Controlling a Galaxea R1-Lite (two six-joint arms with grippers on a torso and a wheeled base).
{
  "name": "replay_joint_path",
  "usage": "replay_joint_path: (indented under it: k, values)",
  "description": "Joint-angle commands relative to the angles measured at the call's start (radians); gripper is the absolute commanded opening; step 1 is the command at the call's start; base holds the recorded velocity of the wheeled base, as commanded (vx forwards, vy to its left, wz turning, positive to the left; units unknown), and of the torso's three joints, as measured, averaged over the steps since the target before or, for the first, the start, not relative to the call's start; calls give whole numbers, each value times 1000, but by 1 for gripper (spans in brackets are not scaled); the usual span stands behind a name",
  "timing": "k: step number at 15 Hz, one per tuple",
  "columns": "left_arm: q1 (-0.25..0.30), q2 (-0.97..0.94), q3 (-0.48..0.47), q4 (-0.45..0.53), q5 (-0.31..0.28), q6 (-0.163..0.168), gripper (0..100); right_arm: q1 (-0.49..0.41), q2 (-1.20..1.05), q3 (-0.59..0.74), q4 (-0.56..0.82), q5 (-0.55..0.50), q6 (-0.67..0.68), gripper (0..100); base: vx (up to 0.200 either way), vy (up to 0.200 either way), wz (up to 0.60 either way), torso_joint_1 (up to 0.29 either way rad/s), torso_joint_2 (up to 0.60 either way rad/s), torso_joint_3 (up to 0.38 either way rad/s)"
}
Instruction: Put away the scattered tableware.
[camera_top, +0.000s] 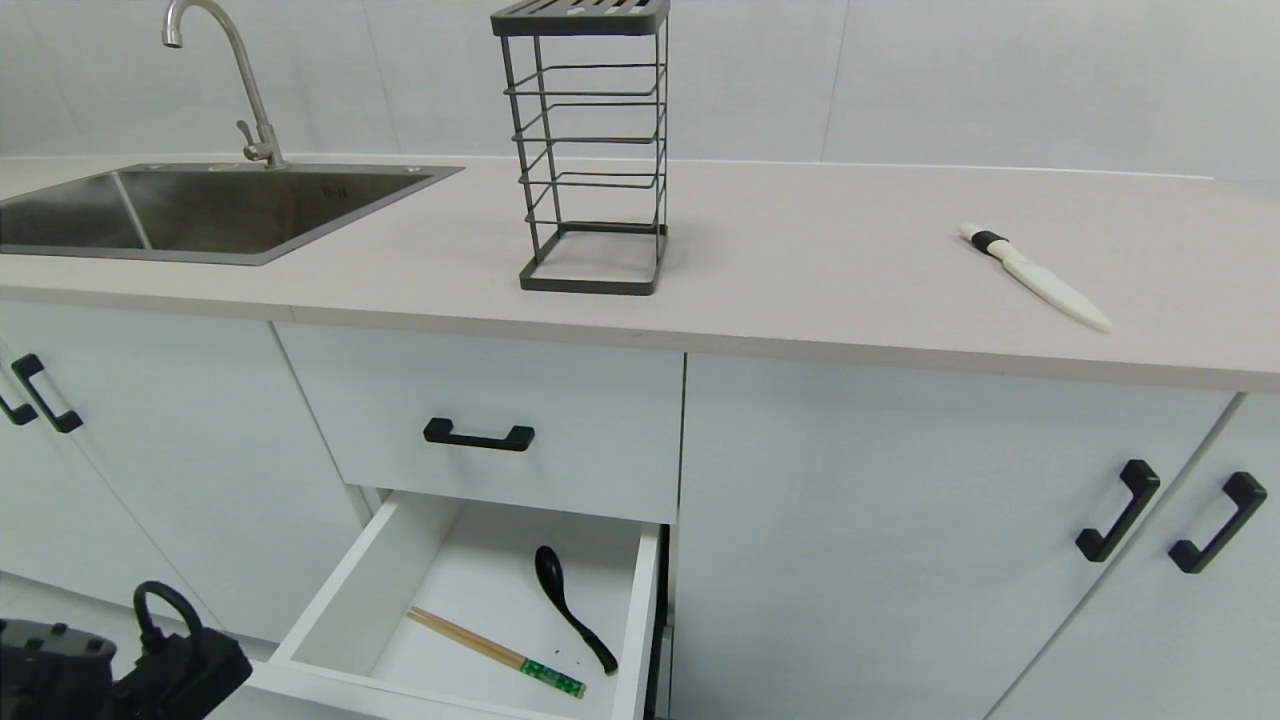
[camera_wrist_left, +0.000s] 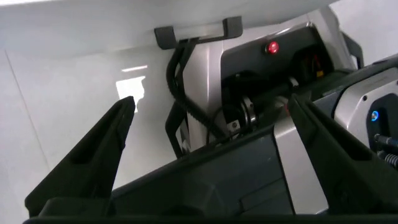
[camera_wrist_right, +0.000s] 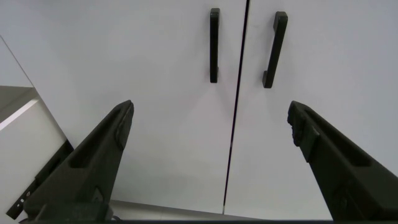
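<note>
Both the left gripper (camera_wrist_left: 212, 106) and right gripper (camera_wrist_right: 211, 109) have fingers spread apart, the pale counter (camera_top: 800, 260) bears a sink (camera_top: 250, 200) left of the wire rack (camera_top: 590, 150) and a white knife (camera_top: 1035, 277) well right of it on open surface, and below the rack an open drawer (camera_top: 340, 580), front cut off, holds a black spoon (camera_top: 575, 610) beside chopsticks (camera_top: 495, 652).

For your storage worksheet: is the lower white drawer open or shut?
Open: the lower white drawer is pulled out, showing a black spoon and wooden chopsticks inside.

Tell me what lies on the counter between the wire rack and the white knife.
Nothing: in the head view, the counter between the wire rack and the knife is bare.
</note>
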Motion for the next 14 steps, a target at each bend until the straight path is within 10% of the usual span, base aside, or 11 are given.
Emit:
replay_joint_path:
  k: [1, 14]
  values:
    - [0, 80, 8, -28, 34, 0, 100, 0, 3, 0, -1, 0, 0, 100, 0, 0, 0, 0, 0, 0]
    - [-1, 193, 17, -156, 39, 3, 100, 0, 3, 0, 1, 0, 0, 100, 0, 0, 0, 0, 0, 0]
